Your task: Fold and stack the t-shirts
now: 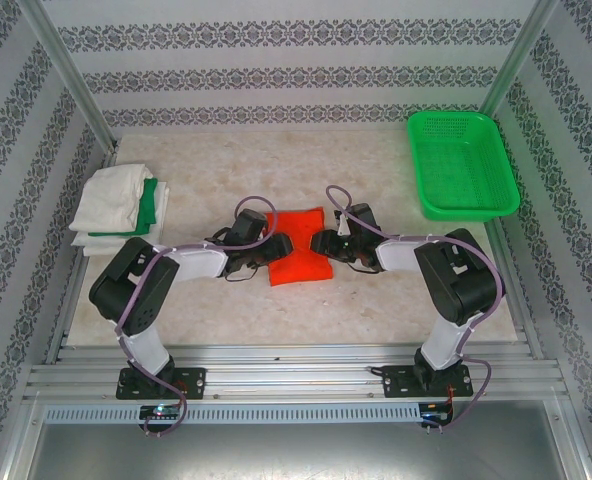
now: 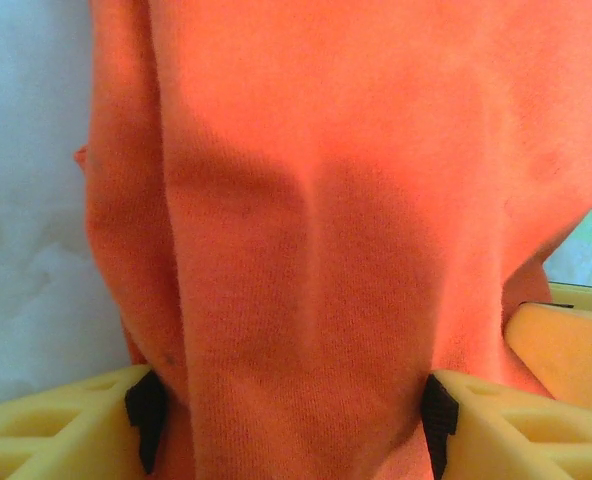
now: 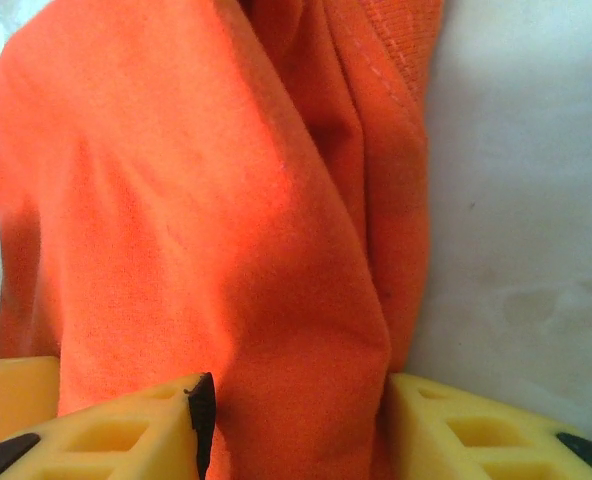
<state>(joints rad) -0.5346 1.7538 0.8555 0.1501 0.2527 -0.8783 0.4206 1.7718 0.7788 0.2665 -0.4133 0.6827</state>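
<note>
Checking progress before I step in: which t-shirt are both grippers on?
The orange-red t-shirt at mid-table: left gripper and right gripper are each at a side. The off-white t-shirt and green t-shirt lie piled at the left edge.

No legible text, labels or numbers anywhere.

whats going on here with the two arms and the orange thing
Both arms are working on the orange-red t-shirt at mid-table. The left gripper is at its left edge and the right gripper at its right edge. A folded off-white and green stack lies far left; the green basket sits far right.
</note>
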